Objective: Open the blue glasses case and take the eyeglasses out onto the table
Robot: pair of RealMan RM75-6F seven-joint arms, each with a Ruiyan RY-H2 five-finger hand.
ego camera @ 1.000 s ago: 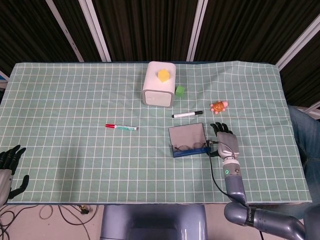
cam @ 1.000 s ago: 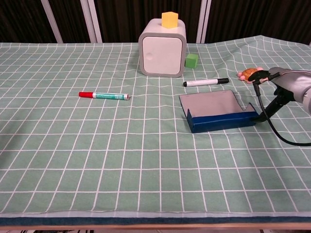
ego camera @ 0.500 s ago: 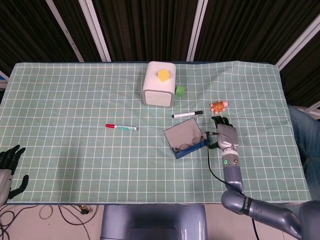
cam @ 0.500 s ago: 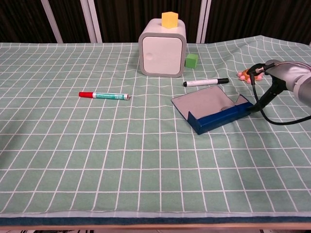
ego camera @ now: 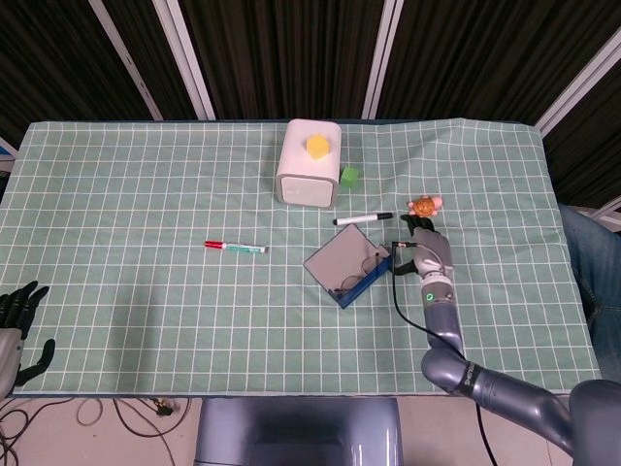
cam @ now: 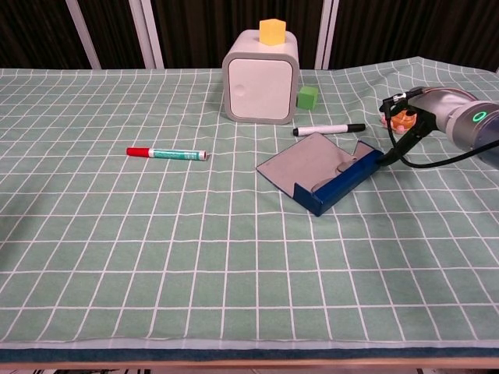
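Note:
The blue glasses case [ego camera: 347, 270] lies open and turned at an angle near the table's middle right, its grey lid [cam: 306, 161] flat on the cloth. The eyeglasses [ego camera: 362, 268] rest inside against the blue wall [cam: 341, 183]; the chest view shows them partly above that wall. My right hand [ego camera: 423, 254] is at the case's right end, with a dark finger [cam: 396, 144] reaching down to touch that end. It grips nothing that I can see. My left hand [ego camera: 17, 324] is held above the near left table edge, fingers apart and empty.
A black marker [ego camera: 362, 219] lies just behind the case. An orange toy [ego camera: 423, 206] sits right behind my right hand. A white box [ego camera: 309, 175] topped by a yellow block, and a green cube [ego camera: 350, 176], stand further back. A red marker [ego camera: 235, 247] lies to the left.
My right hand has moved away from me toward the orange toy. The case has swung with it, its right end going toward the back, so it now lies diagonally. The left hand is still.

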